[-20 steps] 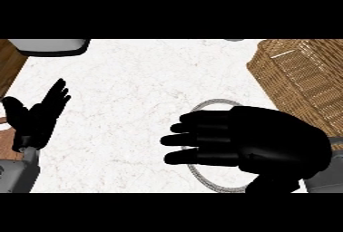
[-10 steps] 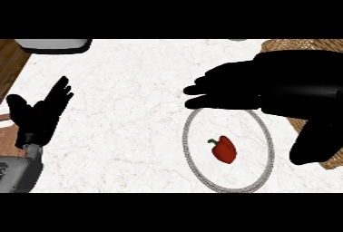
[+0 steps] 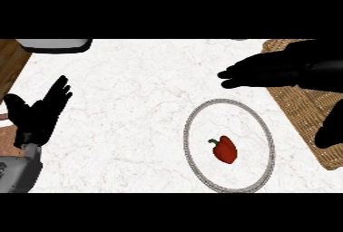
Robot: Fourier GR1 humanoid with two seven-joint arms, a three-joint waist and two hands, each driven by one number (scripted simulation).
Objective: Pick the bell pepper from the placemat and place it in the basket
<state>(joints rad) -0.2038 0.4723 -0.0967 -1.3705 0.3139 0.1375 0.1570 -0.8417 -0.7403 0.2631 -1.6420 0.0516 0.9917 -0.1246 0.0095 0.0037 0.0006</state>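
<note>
A small red bell pepper [image 3: 225, 149] with a green stem lies inside a round white placemat [image 3: 198, 162] with a grey rim, right of centre on the counter. My right hand [image 3: 281, 69] is raised above and behind the placemat, fingers straight and pointing left, holding nothing; it covers part of the woven basket [image 3: 309, 118] along the right edge. My left hand [image 3: 38, 113] rests open at the left edge, fingers up.
The counter top is white marble. A grey object [image 3: 56, 44] with a black rim shows at the top left corner, and a strip of brown wood [image 3: 11, 59] runs along the left edge.
My right hand has lifted off the placemat and moved up and to the right, toward the basket, uncovering the pepper. The pepper still lies on the placemat. My left hand has stayed put.
</note>
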